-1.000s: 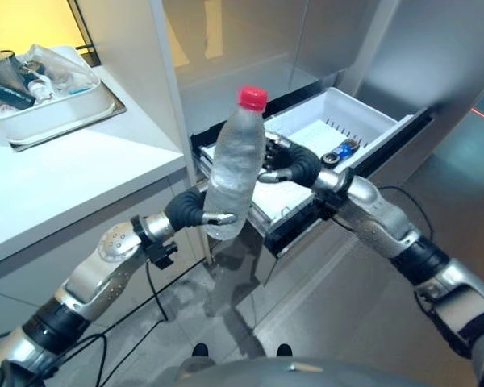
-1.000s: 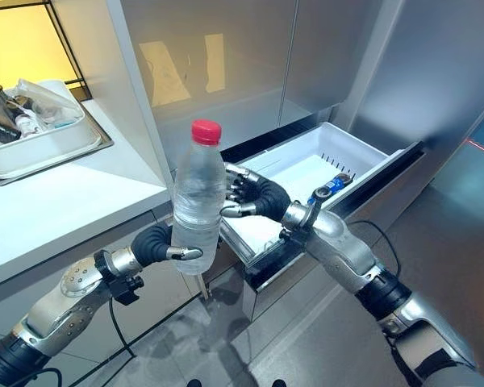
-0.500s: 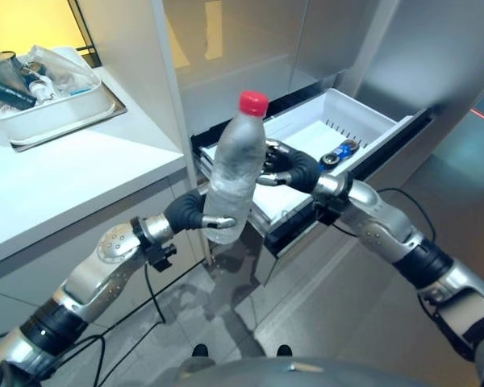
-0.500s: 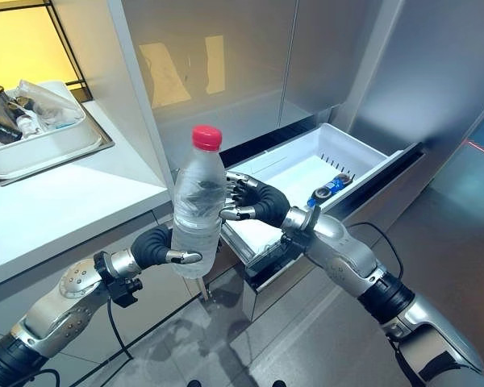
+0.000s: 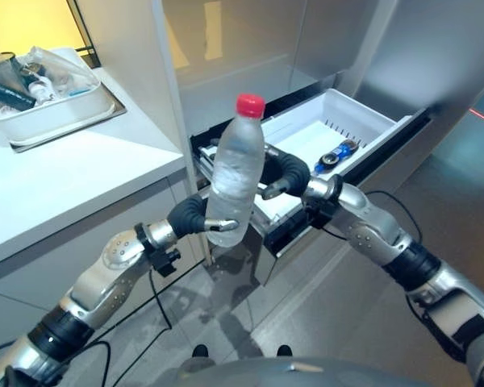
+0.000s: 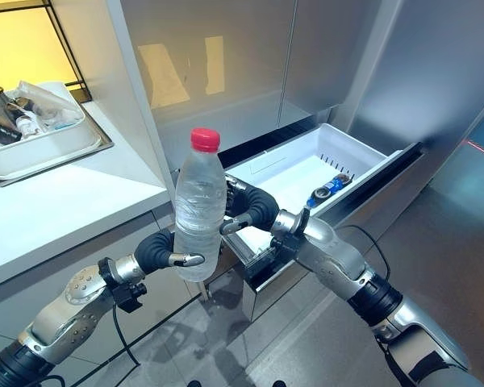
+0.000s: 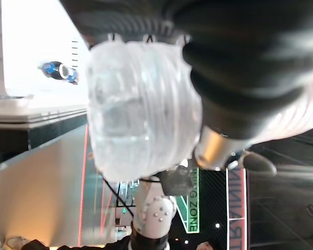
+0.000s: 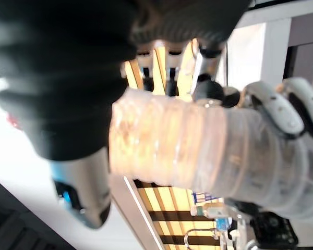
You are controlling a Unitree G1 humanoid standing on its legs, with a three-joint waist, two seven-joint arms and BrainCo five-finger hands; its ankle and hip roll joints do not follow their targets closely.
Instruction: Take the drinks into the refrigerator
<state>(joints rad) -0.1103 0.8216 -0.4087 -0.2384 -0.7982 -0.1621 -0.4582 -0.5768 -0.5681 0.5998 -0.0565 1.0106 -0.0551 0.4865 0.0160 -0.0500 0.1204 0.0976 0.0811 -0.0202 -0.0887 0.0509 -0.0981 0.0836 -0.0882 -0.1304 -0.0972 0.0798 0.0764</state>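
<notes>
A clear water bottle (image 5: 235, 169) with a red cap stands upright in the air, in front of the open white refrigerator drawer (image 5: 381, 121). My left hand (image 5: 195, 218) is shut on its lower part. My right hand (image 5: 284, 171) comes in from the drawer side and is open around the bottle's middle. In the right wrist view the bottle (image 8: 177, 151) lies between that hand's fingers and its thumb (image 8: 78, 187). The left wrist view looks up at the bottle's base (image 7: 141, 114). A small blue drink (image 5: 339, 151) lies inside the drawer.
A white counter (image 5: 81, 169) runs along the left, carrying a white tray (image 5: 56, 113) with several items in it. Tall grey refrigerator doors (image 5: 436, 56) rise behind the drawer. Grey floor (image 5: 347, 322) lies below the drawer.
My right hand has stayed at the bottle's middle, and its fingers have opened wider. The left hand still holds the bottle, shifted slightly toward the drawer.
</notes>
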